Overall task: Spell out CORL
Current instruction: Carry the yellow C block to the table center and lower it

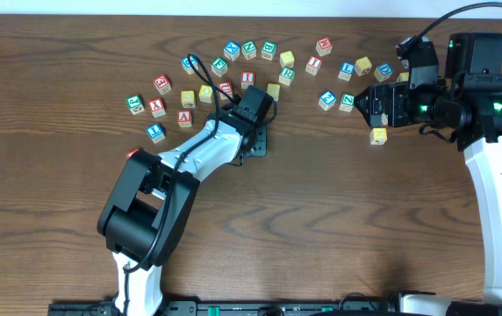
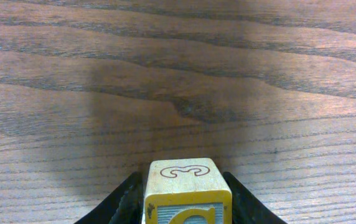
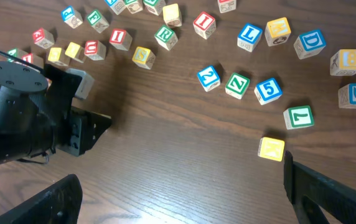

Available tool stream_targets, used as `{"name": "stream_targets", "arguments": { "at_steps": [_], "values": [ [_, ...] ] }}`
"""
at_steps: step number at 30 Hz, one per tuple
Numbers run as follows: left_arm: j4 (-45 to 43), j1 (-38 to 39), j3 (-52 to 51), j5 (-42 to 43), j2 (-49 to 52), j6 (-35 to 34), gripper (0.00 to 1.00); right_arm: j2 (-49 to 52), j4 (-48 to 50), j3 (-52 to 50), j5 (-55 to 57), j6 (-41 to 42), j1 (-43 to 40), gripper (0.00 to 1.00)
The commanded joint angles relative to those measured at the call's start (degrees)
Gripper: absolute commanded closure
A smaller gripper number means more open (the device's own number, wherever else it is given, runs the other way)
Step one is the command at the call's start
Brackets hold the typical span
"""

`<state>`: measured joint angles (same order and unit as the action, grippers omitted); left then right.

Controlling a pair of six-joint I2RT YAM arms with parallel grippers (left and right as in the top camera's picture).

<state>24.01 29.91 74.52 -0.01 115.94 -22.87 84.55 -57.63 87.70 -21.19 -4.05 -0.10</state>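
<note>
My left gripper (image 2: 183, 182) is shut on a wooden cube (image 2: 187, 186) with a yellow-framed front face. That face carries a curved yellow letter, cut off by the picture's lower edge. The cube rests on bare wood. Overhead, the left gripper (image 1: 256, 143) sits below the arc of cubes and hides its cube. A pale cube with a green R (image 3: 165, 35) and one with a blue L (image 3: 249, 35) lie among the loose cubes. A lone yellow cube (image 3: 271, 149) (image 1: 378, 136) rests close to my right gripper (image 3: 178, 180) (image 1: 367, 104), which is open and holds nothing.
Several more letter and number cubes (image 1: 233, 50) lie in an arc across the back of the table, including a red A (image 1: 185, 117) and a red I (image 1: 313, 64). A black cable (image 1: 200, 68) loops over the cubes by the left arm (image 1: 194, 154).
</note>
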Motion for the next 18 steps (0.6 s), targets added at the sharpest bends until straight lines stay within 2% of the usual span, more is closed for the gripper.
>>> {"name": "stream_targets", "arguments": {
  "at_steps": [1,18],
  "values": [
    [0.33,0.0,0.83,-1.11,1.42,0.31,0.61,0.11,-0.04,1.09,-0.15,-0.74,-0.22,0.01],
    [0.26,0.0,0.83,-1.14,1.4,2.47,0.61,0.11,-0.04,1.09,-0.15,-0.74,-0.22,0.01]
  ]
}}
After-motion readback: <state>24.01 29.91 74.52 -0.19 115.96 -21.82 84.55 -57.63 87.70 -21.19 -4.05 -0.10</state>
